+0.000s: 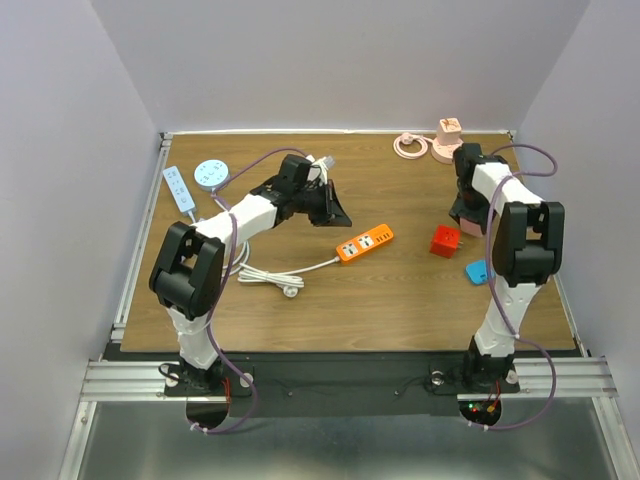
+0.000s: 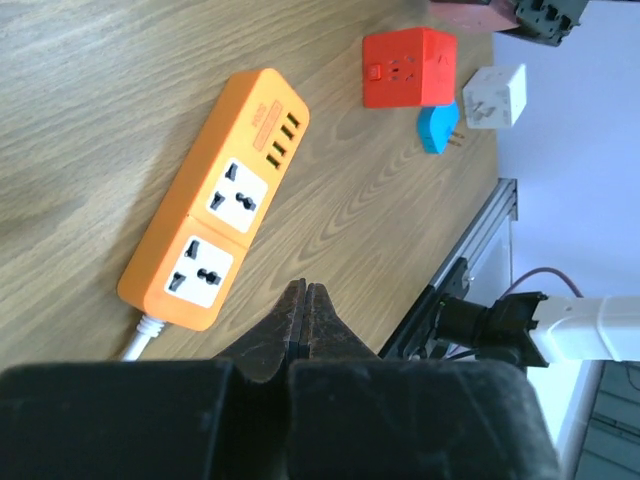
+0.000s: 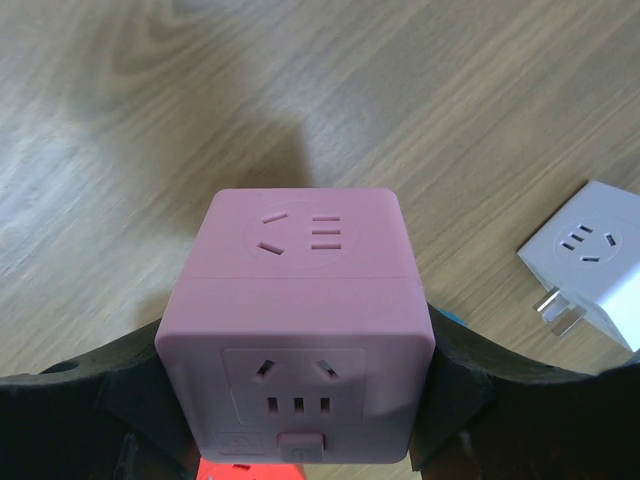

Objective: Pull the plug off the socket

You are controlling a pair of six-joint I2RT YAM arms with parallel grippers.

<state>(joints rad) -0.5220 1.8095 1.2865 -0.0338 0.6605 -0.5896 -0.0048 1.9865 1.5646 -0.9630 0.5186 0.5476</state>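
My right gripper (image 3: 297,395) is shut on a pink cube socket (image 3: 300,300), one finger on each side, and holds it just above the table at the right (image 1: 468,222). The faces of the cube that show hold no plug. A white plug adapter (image 3: 595,258) lies loose beside it and also shows in the left wrist view (image 2: 495,97). My left gripper (image 2: 303,292) is shut and empty, above the table near an orange power strip (image 2: 222,200), whose sockets are empty. In the top view the left gripper (image 1: 335,212) is just behind the left end of the strip (image 1: 364,242).
A red cube socket (image 1: 445,241) and a blue plug (image 1: 477,271) lie right of the strip. A second pink socket (image 1: 447,140) with coiled cord stands at the back. A white strip (image 1: 180,188), a round pale-blue socket (image 1: 211,174) and a white cable with plug (image 1: 270,275) lie at the left.
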